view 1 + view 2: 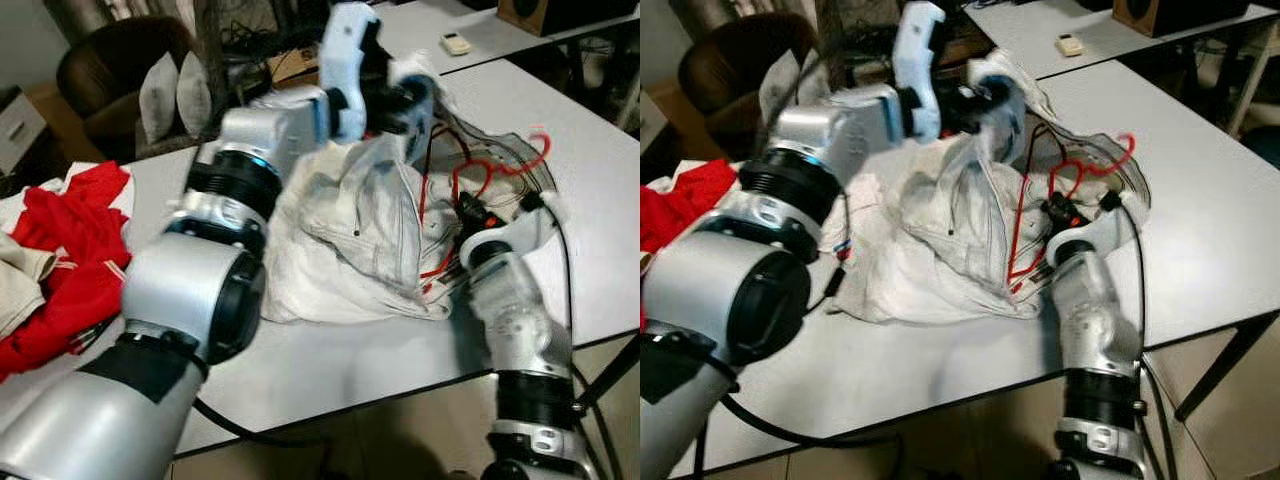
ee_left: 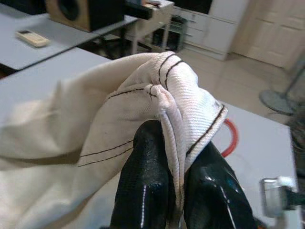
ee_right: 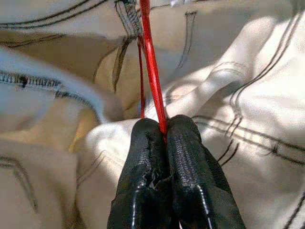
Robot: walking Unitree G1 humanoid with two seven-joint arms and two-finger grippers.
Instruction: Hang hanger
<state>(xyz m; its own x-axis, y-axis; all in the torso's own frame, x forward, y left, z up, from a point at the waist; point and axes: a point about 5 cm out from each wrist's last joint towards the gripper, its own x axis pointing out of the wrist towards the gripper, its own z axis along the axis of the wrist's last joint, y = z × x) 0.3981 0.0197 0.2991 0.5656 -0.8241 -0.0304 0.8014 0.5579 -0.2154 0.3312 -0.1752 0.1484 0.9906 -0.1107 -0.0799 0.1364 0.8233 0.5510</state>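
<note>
A cream garment with dark stitching (image 1: 350,240) lies heaped on the white table (image 1: 590,170). A thin red wire hanger (image 1: 470,175) runs through it, its hook (image 1: 1120,150) lying on the table past the cloth. My left gripper (image 1: 405,100) is raised above the heap, shut on a seamed edge of the garment (image 2: 181,95). My right gripper (image 1: 1060,212) is low in the folds, shut on a red wire of the hanger (image 3: 151,71). Part of the hanger is hidden under the cloth.
Red clothes (image 1: 70,260) and a beige piece (image 1: 20,275) lie at the table's left end. A second table behind holds a remote (image 1: 456,43). A dark chair with cushions (image 1: 160,85) stands at the back left. The table's near edge (image 1: 400,390) runs just before my body.
</note>
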